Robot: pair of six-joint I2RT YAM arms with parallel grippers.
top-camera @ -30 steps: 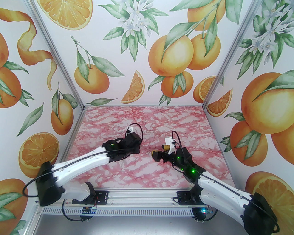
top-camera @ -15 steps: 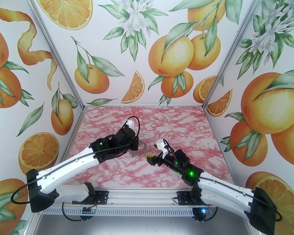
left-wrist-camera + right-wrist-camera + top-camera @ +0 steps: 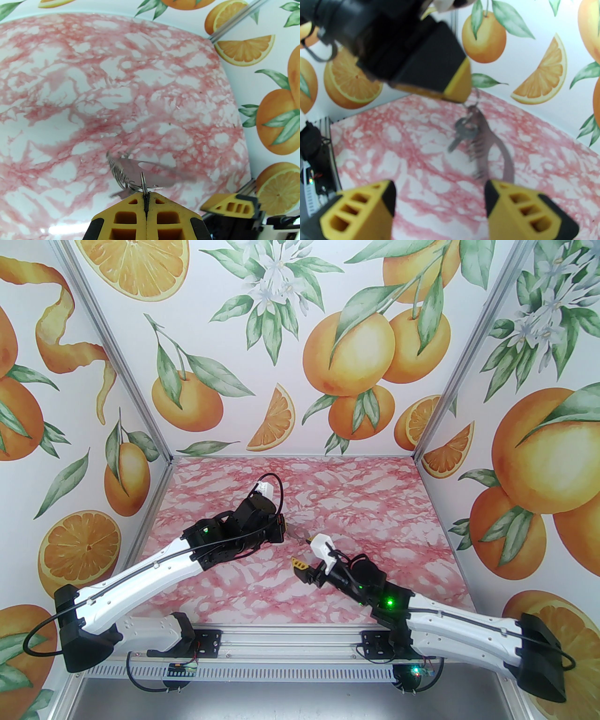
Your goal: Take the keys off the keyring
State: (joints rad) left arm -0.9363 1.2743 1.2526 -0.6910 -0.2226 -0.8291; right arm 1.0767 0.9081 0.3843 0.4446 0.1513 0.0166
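Finding 1. The left pincer is closed tight on a small ring at the upper end of the keyring. The keyring hangs free from that ring, above the tabletop and clear of it. Judged purpose: lifting it lets the keys drop away from the loop, so they can be reached singly.

Finding 2. One key hangs beside the loop's upper part, blade pointing down and left in the right wrist view. The picture is too blurred to count any further keys.

Finding 3. The right pincer faces the hanging keyring from below, jaws moderately apart with nothing between them. The loop's lower end is near one finger; whether they touch cannot be told. Judged intent: to take hold while the left pincer anchors.

Status: no key is off yet.
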